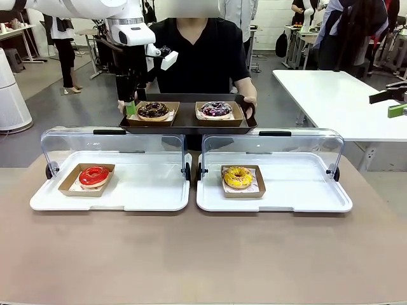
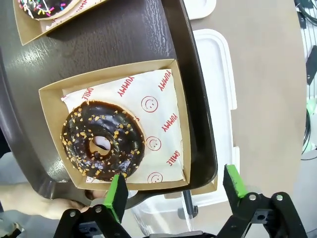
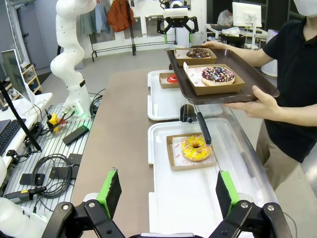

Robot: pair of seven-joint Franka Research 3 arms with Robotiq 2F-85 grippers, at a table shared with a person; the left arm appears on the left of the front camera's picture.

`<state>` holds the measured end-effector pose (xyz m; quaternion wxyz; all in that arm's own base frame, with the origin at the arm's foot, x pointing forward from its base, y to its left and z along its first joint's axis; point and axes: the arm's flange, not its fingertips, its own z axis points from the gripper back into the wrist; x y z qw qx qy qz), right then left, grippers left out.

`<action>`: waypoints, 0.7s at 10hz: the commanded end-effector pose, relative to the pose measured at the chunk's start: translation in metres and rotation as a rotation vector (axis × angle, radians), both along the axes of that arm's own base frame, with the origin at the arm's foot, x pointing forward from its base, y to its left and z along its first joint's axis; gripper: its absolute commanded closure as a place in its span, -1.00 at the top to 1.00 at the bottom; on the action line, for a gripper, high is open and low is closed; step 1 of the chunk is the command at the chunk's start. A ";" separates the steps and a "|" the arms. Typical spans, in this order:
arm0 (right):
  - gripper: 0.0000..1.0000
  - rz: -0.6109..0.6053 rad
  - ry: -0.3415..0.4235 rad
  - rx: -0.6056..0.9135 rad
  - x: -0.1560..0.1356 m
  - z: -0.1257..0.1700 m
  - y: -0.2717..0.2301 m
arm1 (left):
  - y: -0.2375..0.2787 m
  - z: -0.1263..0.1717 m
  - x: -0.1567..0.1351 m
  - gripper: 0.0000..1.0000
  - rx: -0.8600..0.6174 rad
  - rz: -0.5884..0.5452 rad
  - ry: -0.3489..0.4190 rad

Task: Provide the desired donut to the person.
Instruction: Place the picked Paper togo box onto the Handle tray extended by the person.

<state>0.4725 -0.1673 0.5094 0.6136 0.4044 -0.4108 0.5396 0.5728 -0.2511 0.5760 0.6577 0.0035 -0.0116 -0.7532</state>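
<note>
The person (image 1: 198, 54) holds a dark tray (image 1: 188, 122) above the far edge of the table (image 1: 203, 254); one hand (image 2: 47, 201) shows partly under its rim. On the tray, the chocolate donut (image 2: 103, 141) sits in a cardboard box (image 2: 181, 119) lined with paper printed "YUMMY" and "SMILE". The left gripper (image 2: 173, 191) hangs open at the box edge. A sprinkled donut (image 2: 42, 7) is cut off. The right gripper (image 3: 168, 191) is open, well short of the tray.

1. Two cases sit side by side on the table (image 1: 203, 267): left case (image 1: 111, 190), right case (image 1: 273, 194).
2. One donut lies in each.
3. Behind them, the person (image 1: 200, 54) holds a tray (image 1: 187, 124) bearing two donuts.
</note>
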 end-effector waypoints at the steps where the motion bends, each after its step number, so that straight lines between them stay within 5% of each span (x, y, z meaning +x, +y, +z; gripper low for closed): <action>1: 1.00 0.007 0.002 0.007 -0.001 0.000 0.001 | 0.002 0.007 -0.002 1.00 -0.002 -0.026 -0.015; 3: 1.00 0.007 0.002 0.007 -0.001 0.000 0.001 | 0.018 0.015 -0.035 1.00 -0.020 -0.044 -0.010; 7: 1.00 0.007 0.002 0.007 -0.001 0.000 0.001 | 0.095 0.020 -0.149 1.00 -0.099 -0.047 -0.118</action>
